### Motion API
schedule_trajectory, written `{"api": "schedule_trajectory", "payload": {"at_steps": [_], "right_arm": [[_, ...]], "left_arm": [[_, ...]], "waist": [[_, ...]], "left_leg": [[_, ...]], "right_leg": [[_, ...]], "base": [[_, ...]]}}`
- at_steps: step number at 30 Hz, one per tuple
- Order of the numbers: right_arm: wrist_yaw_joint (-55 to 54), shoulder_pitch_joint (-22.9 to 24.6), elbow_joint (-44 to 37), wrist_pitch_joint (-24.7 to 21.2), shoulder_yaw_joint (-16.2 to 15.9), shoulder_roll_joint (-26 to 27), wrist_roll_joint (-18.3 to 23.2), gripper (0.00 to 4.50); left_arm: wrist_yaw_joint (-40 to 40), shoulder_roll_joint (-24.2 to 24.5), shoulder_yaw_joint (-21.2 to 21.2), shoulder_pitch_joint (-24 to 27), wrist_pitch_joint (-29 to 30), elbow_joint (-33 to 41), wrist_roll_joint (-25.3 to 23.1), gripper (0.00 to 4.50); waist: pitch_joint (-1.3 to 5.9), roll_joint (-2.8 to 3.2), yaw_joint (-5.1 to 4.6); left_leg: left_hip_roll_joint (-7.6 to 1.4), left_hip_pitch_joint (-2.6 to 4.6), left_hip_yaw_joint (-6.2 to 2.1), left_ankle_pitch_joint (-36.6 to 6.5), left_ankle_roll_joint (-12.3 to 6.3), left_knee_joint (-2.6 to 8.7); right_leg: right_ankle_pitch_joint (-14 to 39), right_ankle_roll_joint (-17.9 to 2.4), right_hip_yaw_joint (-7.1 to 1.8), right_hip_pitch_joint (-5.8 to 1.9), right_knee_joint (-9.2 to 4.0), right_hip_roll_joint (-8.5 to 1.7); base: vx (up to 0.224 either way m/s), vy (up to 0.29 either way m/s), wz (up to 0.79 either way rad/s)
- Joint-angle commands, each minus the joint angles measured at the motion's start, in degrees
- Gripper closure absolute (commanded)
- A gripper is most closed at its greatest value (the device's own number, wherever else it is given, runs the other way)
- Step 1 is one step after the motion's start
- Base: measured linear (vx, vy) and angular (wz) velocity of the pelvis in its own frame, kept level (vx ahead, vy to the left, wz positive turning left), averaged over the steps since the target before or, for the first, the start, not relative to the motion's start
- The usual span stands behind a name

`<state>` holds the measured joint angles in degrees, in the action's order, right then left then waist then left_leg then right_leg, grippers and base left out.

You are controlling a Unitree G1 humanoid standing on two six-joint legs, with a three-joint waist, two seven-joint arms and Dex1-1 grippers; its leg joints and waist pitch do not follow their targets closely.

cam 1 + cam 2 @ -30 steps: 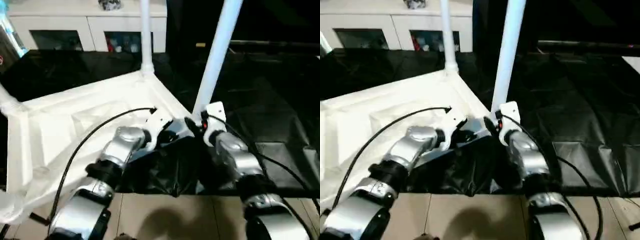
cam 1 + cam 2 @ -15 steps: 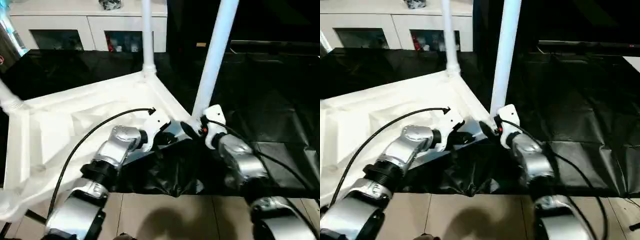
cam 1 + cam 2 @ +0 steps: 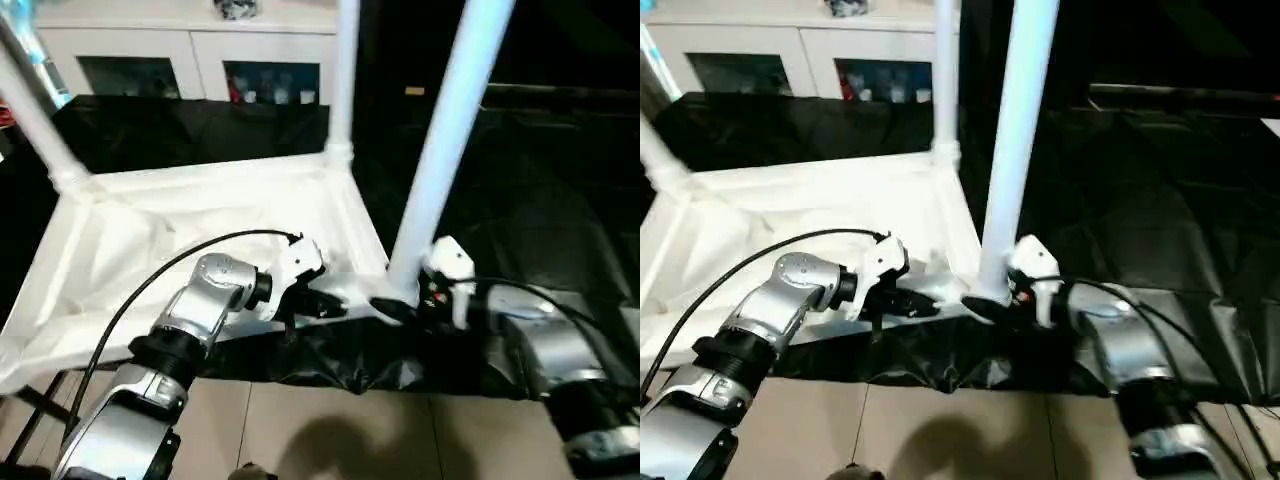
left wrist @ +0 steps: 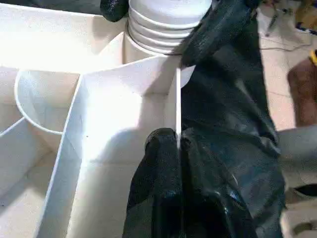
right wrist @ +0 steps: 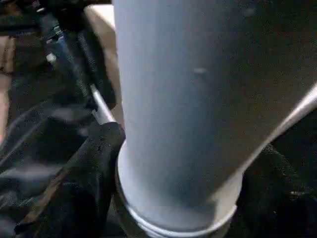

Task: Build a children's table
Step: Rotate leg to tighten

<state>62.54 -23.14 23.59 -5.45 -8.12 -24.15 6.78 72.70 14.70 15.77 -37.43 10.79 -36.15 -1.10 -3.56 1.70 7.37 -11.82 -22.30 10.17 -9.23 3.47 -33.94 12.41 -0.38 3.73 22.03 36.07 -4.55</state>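
I find the children's table (image 3: pixel 200 230) upside down on the black-covered worktop (image 3: pixel 560 200), legs up. It looks light, stiff and slick; best held at rim or leg base. My left pincer (image 4: pixel 171 144) is pinched on the near rim; my right pincer (image 3: pixel 990 305) straddles the near-corner leg (image 3: pixel 450 140), forearm level.

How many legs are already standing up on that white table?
3. Near leg at the right pincer; far leg at the back corner; left leg. A fourth may be hidden.
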Motion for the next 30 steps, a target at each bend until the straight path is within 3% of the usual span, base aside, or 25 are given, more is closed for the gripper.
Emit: {"api": "schedule_trajectory", "payload": {"at_steps": [1, 6, 9, 14, 17, 20, 21, 24, 25, 28, 30], "right_arm": [[4.01, 0.89, -2.49, -0.33, -3.67, 0.37, 0.67, 1.47], [2.85, 1.03, -2.88, -0.65, -3.59, 0.37, 0.03, 1.7], [-3.06, 0.5, -1.96, -2.08, -2.28, 3.16, -0.45, 1.74], [-20.0, -1.86, 4.03, -3.38, 1.5, 10.18, -3.09, 1.75], [-32.3, -4.22, 8.94, -4.61, 5.21, 15.81, -2.65, 1.75], [-39.72, -6.02, 12.16, -4.71, 7.17, 18.91, -2.68, 1.76], [-44.35, -7.53, 14.71, -4.18, 8.26, 20.88, -3.13, 1.76], [-47.58, -9.69, 18.41, -0.26, 7.3, 22.16, -5.58, 1.76], [-46.31, -10.49, 19.27, 0.68, 8.13, 22.45, -4.64, 1.76], [-43.84, -11.06, 19.08, 1.17, 9.44, 22.32, -2.92, 1.06], [-41.76, -11.23, 18.49, 0.78, 9.59, 21.7, -2.09, 1.03]], "left_arm": [[1.25, -1.14, -0.18, -1.13, -1.66, 3.5, 3.03, 4.5], [0.93, -1.17, -0.22, -1.05, -2.05, 3.2, 2.69, 4.5], [-3.44, -2.57, -1.41, -1.8, -1.89, 1.76, 1.95, 4.5], [-11.53, -5.37, -2.97, -2.86, -0.68, 0.35, 1.12, 4.5], [-18.82, -8.15, -4.11, -3.86, 1.73, -0.62, 0.26, 4.5], [-23.57, -10.03, -4.87, -4.48, 2.87, -1.16, -0.05, 4.5], [-26.59, -11.35, -5.37, -4.77, 3.23, -1.43, -0.33, 4.5], [-31.22, -13.24, -6.51, -5.43, 2.16, -2.41, -0.49, 4.5], [-31.8, -13.71, -6.77, -5.59, 1.89, -2.59, -0.19, 4.5], [-31.09, -13.78, -6.42, -5.45, 1.42, -2.27, -0.15, 4.5], [-29.89, -13.61, -6.28, -5.04, 1.76, -1.36, 0.14, 4.5]], "waist": [[4.46, -0.53, -0.11], [4.43, -0.42, -0.19], [4.43, -0.55, -0.33], [4.18, -0.69, -1.37], [4.28, -0.61, -2.02], [4.42, -0.42, -2.51], [4.63, -0.43, -2.32], [4.7, -0.46, -2.32], [4.75, -0.47, -2.17], [4.76, -0.39, -2.05], [4.68, -0.26, -2.07]], "left_leg": [[-1.67, 1.11, -0.34, -8.88, -4.52, 3.44], [-1.67, 1.23, -0.37, -9.97, -3.7, 3.53], [-1.56, 1.13, -0.42, -9.12, -3.52, 3.55], [-1.33, 1.13, -0.5, -10.31, -1.76, 3.89], [-1.38, 1.29, -0.49, -9.84, -1.08, 3.92], [-1.24, 1.17, -0.47, -7.95, -1.13, 3.82], [-1.14, 1.06, -0.38, -6.17, -2.08, 3.55], [-0.97, 1.01, -0.3, -5.38, -2.58, 3.42], [-0.98, 1.05, -0.23, -5.78, -3.09, 3.35], [-1.13, 1.0, -0.33, -5.52, -4.03, 3.36], [-1.12, 0.98, -0.35, -6.14, -4.36, 3.38]], "right_leg": [[1.01, -14.93, -2.42, -2.59, -3.93, -3.73], [3.01, -14.84, -2.4, -2.5, -4.18, -3.74], [1.86, -14.85, -2.37, -2.51, -4.0, -3.68], [6.08, -13.93, -2.39, -2.43, -4.43, -3.8], [4.86, -13.98, -2.5, -2.31, -4.31, -3.74], [2.08, -14.38, -2.51, -2.36, -4.06, -3.65], [-1.15, -14.48, -2.52, -2.64, -3.81, -3.63], [-3.15, -14.67, -2.42, -2.67, -3.73, -3.57], [-3.14, -14.71, -2.42, -2.8, -3.78, -3.65], [-4.09, -14.49, -2.4, -2.86, -3.64, -3.56], [-4.37, -14.76, -2.35, -2.86, -3.64, -3.57]], "base": [[0.0, 0.0, 0.0], [0.0, 0.0, 0.0], [0.0, 0.0, 0.0], [0.0, 0.0, 0.0], [0.0, 0.0, 0.0], [0.0, 0.0, 0.0], [0.0, 0.0, 0.0], [0.0, 0.0, 0.0], [0.0, 0.0, 0.0], [0.0, 0.0, 0.0], [0.0, 0.0, 0.0]]}}
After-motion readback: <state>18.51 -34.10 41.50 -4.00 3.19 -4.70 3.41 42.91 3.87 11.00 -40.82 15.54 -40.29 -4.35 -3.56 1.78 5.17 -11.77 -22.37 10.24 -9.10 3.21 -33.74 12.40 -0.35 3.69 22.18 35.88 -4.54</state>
